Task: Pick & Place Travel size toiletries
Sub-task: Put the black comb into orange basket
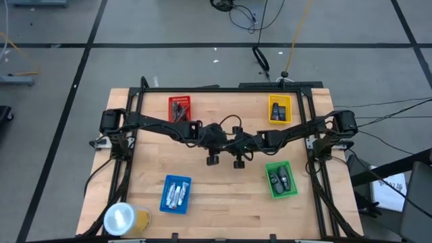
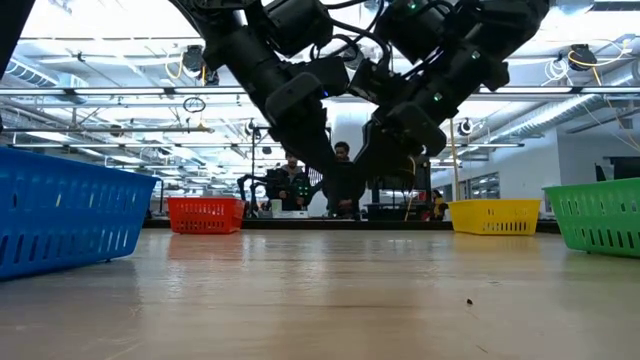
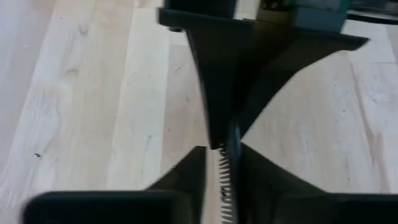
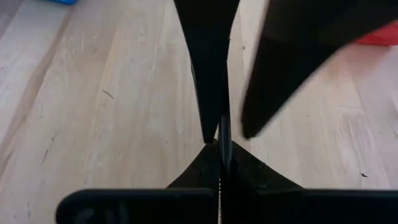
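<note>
The comb, slim and dark, was up off the table at its middle, where the two grippers met tip to tip. Only the wrist views showed it. In the right wrist view it rose as a thin line out of the right gripper, whose fingers were pressed together on it. The left wrist view caught the same comb running into the left gripper; whether that one had hold of it I could not tell.

From above the comb was lost against the dark arms. There the left gripper and right gripper hung side by side. That view did show the rest: white tubes in the blue tray, dark ovals in the green tray, sticks in the red tray, and the yellow tray at the far right corner. A yellowish roll stood at the near left corner.

At table height the bunched arms blocked the middle, and people stood behind them across the room.
</note>
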